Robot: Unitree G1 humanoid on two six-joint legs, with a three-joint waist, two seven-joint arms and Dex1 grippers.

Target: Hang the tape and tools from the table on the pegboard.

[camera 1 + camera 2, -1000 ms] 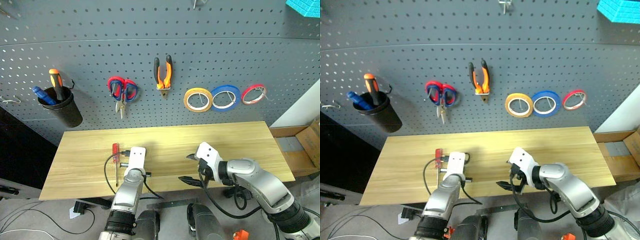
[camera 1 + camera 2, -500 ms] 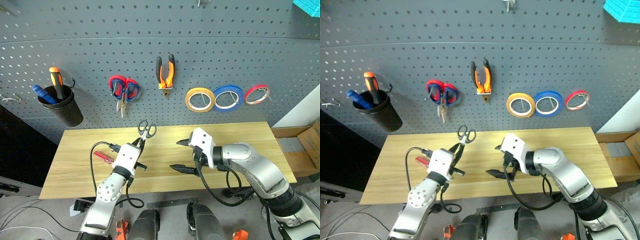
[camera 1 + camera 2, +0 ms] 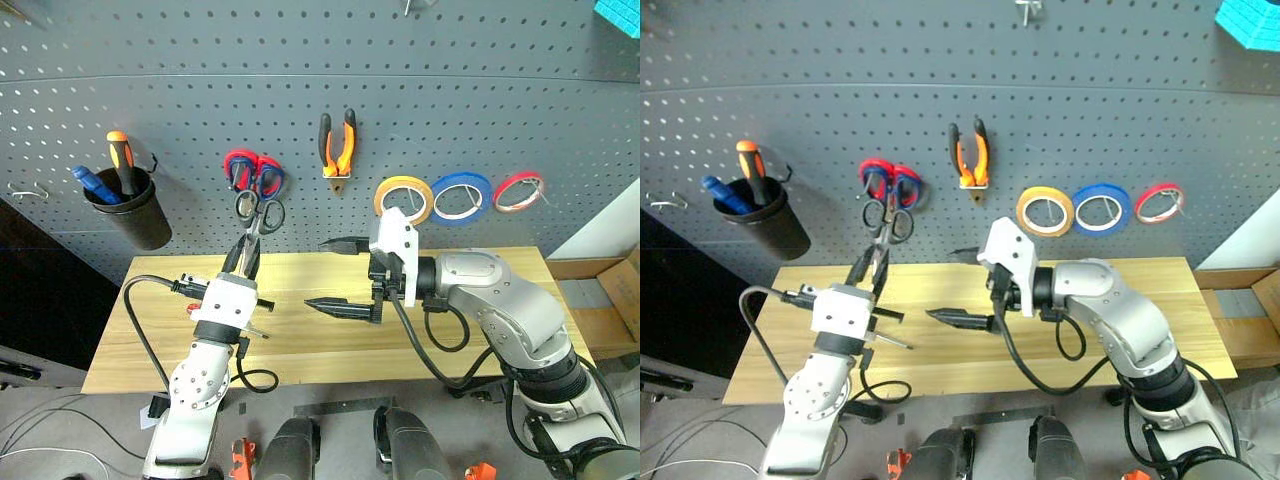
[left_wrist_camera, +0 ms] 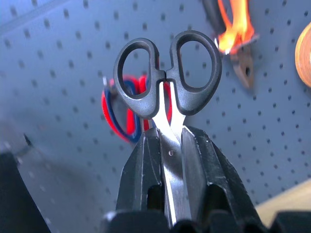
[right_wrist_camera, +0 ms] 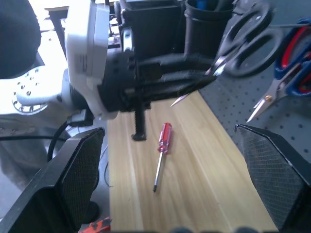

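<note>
Pinching the black-handled scissors (image 3: pixel 259 212) by the blades, the left gripper (image 3: pixel 243 262) holds them up with the handles on top, near the grey pegboard (image 3: pixel 200 90) and just below the red and blue scissors (image 3: pixel 254 174). The right gripper (image 3: pixel 334 274) is spread wide and empty above the wooden table (image 3: pixel 480 330). The red-handled screwdriver (image 5: pixel 161 153) lies flat on the table, while the orange pliers (image 3: pixel 337 145) and yellow tape (image 3: pixel 402 197) hang on the pegboard.

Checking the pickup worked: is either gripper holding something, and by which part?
The left gripper holds the black-handled scissors by the blades, handles up. The right gripper is open, empty.
</note>
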